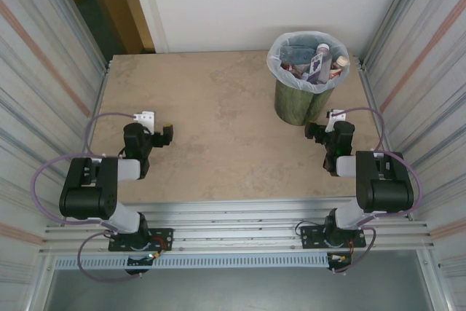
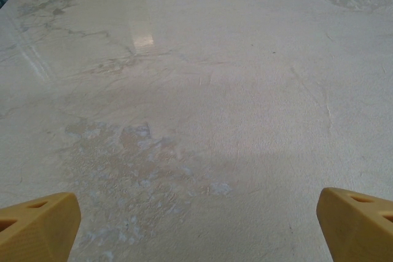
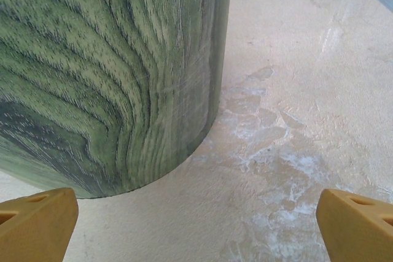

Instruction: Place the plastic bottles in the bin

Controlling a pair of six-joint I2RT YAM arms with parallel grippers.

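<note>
The round dark-green bin (image 1: 295, 103), lined with a white bag, stands at the far right of the table. Several plastic bottles (image 1: 320, 62) lie piled inside it, one with a purple label on top. My right gripper (image 1: 314, 132) rests low just in front of the bin, open. In the right wrist view its yellow fingertips (image 3: 37, 222) stand wide apart with nothing between them, and the bin's green wall (image 3: 110, 72) rises close ahead on the left. My left gripper (image 1: 165, 135) sits at the left of the table, open over bare tabletop, its fingertips (image 2: 37, 225) far apart.
The beige table (image 1: 218, 114) is walled by corrugated metal panels (image 1: 44, 71) on both sides and a white wall at the back. Both arm bases sit on the metal rail (image 1: 233, 231) at the near edge.
</note>
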